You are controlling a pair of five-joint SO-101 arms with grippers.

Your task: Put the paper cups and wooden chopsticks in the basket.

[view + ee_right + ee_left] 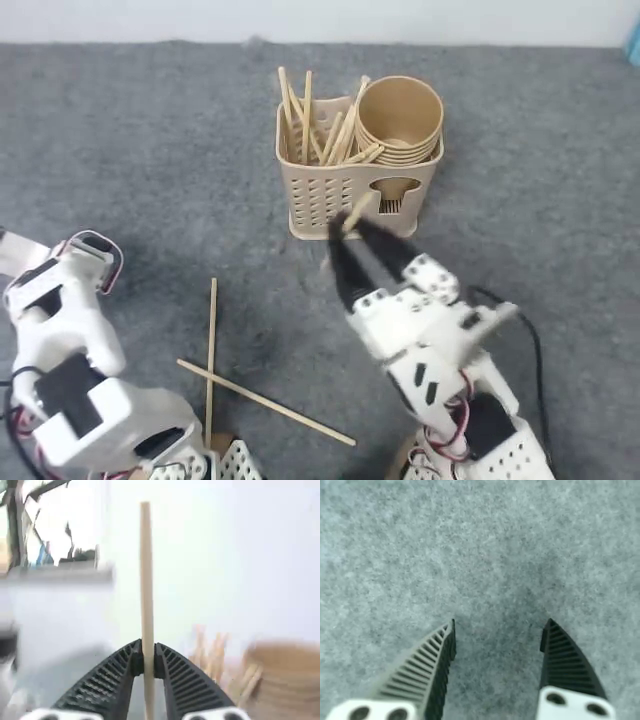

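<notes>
**Right arm:** The right gripper (352, 230) is clamped on 1 chopstick (357, 212), pinched between its black fingers just in front of the basket (320, 195). In the right wrist view the same gripper (146, 647) has its jaws pressed against the chopstick (145, 570). The stick stands straight up past the fingertips, and its lower part runs out of the frame. From above, its upper end overlaps the basket's front wall beside the handle cutout. Whether it touches the wall cannot be told.

**Basket:** The basket stands upright at the far middle of the grey carpet (150, 150). On the robot's left side it holds a bundle (315, 125) of chopsticks leaning at mixed angles. On the right side it holds the cups (400, 115), nested in 1 stack with mouths up.

**On the carpet:** 2 loose chopsticks (211, 330) lie flat and crossed on the carpet between the 2 arms, well apart from the basket and from the right gripper. 1 points toward the far edge. The other runs diagonally across it near its middle.

**Left arm:** The left gripper (500, 625) hangs open, its 2 ribbed fingers spread wide above the carpet. The left arm (70, 350) sits at the near left of the high view, beside the loose chopsticks.
</notes>
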